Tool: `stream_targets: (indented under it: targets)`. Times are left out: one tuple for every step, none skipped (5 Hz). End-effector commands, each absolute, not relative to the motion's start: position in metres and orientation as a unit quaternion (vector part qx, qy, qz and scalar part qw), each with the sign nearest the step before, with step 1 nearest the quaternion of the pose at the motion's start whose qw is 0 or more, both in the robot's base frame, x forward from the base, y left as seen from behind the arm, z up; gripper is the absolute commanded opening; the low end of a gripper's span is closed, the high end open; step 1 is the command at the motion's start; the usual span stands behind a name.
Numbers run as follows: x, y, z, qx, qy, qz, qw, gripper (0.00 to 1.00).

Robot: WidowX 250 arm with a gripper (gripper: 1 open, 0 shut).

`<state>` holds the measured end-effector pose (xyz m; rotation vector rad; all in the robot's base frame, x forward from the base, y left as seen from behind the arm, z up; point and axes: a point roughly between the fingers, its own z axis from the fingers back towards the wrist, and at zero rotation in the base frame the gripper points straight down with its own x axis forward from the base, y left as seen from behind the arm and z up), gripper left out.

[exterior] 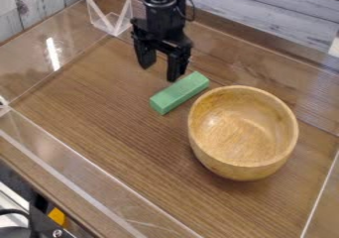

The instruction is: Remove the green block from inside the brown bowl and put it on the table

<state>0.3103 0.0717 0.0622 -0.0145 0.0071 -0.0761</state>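
The green block [177,92] lies flat on the table [93,103], just left of the brown bowl [243,131] and close to its rim. The bowl's inside shows only bare wood. My gripper [159,69] hangs straight down just above and behind the block's far end. Its two dark fingers are open with nothing between them, and they are clear of the block.
Clear acrylic walls [54,153] run along the table's edges. A clear angled stand [109,19] sits at the back left behind the arm. The bowl stands right of centre, near the right wall.
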Motion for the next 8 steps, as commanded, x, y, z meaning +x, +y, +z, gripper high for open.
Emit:
stream_targets:
  targets:
    - [0.324, 0.083, 0.088, 0.004, -0.040, -0.060, 0.997, 1.00]
    - [0.327, 0.092, 0.087, 0.002, -0.041, -0.080, 0.996, 1.00]
    - [0.336, 0.078, 0.093, 0.001, -0.041, -0.073, 0.997, 1.00]
    - [0.344, 0.064, 0.098, -0.002, -0.040, -0.068, 0.997, 1.00]
    - [0.346, 0.049, 0.090, -0.003, -0.038, -0.052, 0.998, 1.00]
    - [0.347, 0.035, 0.083, -0.002, -0.036, -0.042, 0.998, 1.00]
    - [0.337, 0.037, 0.076, -0.002, -0.028, -0.058, 0.998, 1.00]
    - [0.328, 0.045, 0.068, -0.002, -0.025, -0.066, 0.998, 1.00]
